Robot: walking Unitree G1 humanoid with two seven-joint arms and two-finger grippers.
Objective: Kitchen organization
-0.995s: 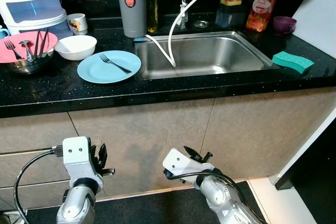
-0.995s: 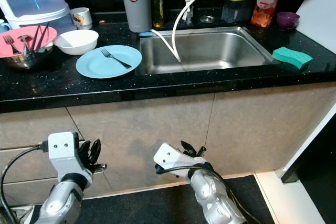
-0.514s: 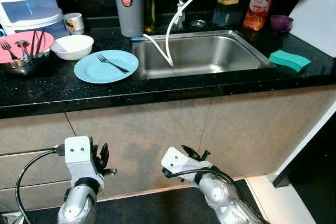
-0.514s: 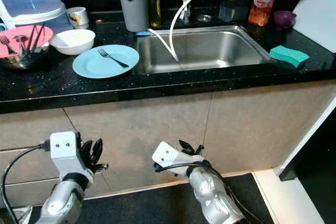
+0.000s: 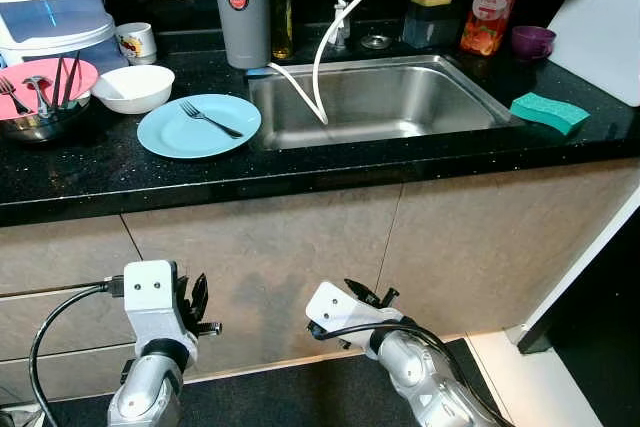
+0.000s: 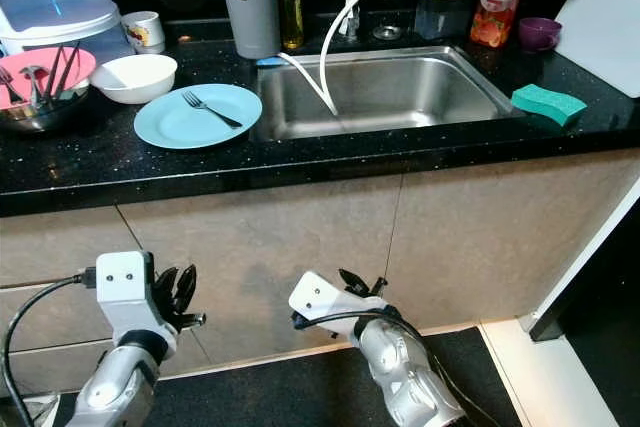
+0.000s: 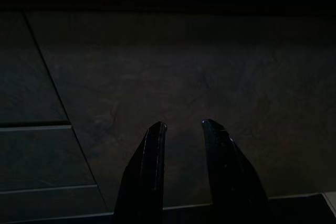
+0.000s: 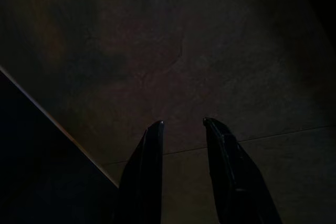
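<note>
Nothing on the desk [image 5: 120, 172] has shifted against its neighbours over the last second; only the head camera has moved, so the whole scene sits a little further to the left and both arms hang as low as before

Set into the black desk, the sink [image 5: 375, 102] takes up the middle, with a white hose [image 5: 335, 27] looping down into it. Against the back edge at the left end stands a stack of white tubs [image 5: 50, 2], and a grey canister [image 5: 238, 7] stands beside the sink's back left corner. A white board [image 5: 600, 37] leans at the right end.

Smaller things: a blue plate [image 5: 198, 126] lies near the front edge, just left of the sink, with a fork [image 5: 210, 119] lying across it. A white bowl [image 5: 132, 88] sits just behind it, a pink bowl [image 5: 35, 87] holding cutlery further left. A green sponge [image 5: 550, 113] lies right of the sink.

My guess is that the plate goes first. It looks stiff, glazed, slippery and breakable, and the loose fork could slide off; I would lift the fork out by its handle, then pinch the plate at its front rim.

Below the desk, left end effector [image 7: 181, 127] and right end effector [image 8: 182, 124] each have fingers slightly spread, holding nothing, facing the cabinet fronts [image 5: 300, 247]
</note>
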